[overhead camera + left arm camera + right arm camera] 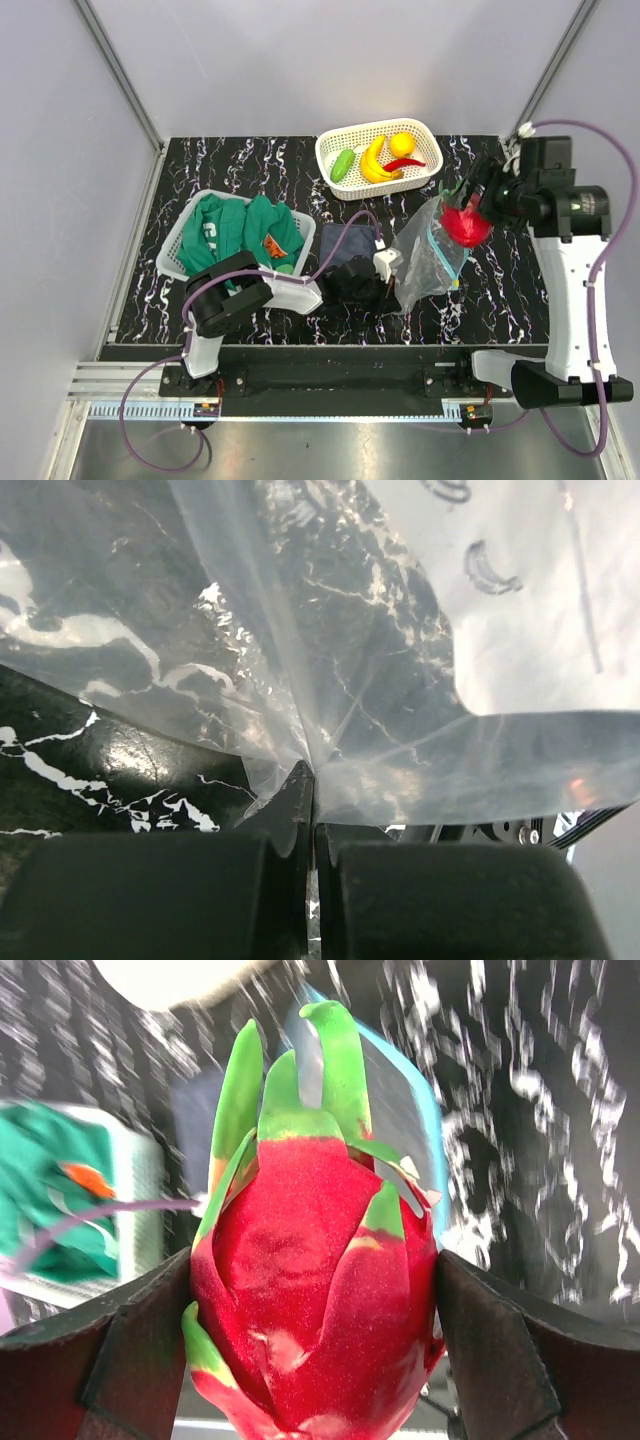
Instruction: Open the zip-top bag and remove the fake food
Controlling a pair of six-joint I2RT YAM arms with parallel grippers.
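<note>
The zip-top bag (428,258) lies crumpled on the dark marbled table, its teal zip strip (440,245) facing right. My left gripper (388,268) is shut on a fold of its clear plastic (380,670), pinched where the fingertips (298,792) meet. My right gripper (470,210) hovers at the bag's mouth, shut on a red dragon fruit (315,1290) with green leaf tips, held between both pads (130,1350). The teal strip (428,1120) shows behind the fruit. Other fake food, a banana (375,160), a green vegetable (343,164), a yellow round piece (402,143) and a red chili (404,163), lies in a white basket (330,143).
A white bin (172,250) with green clothing (245,228) stands at the left. A dark blue folded cloth (350,243) lies beside the left gripper. Purple cables run from both arms. Grey walls close in the table on three sides.
</note>
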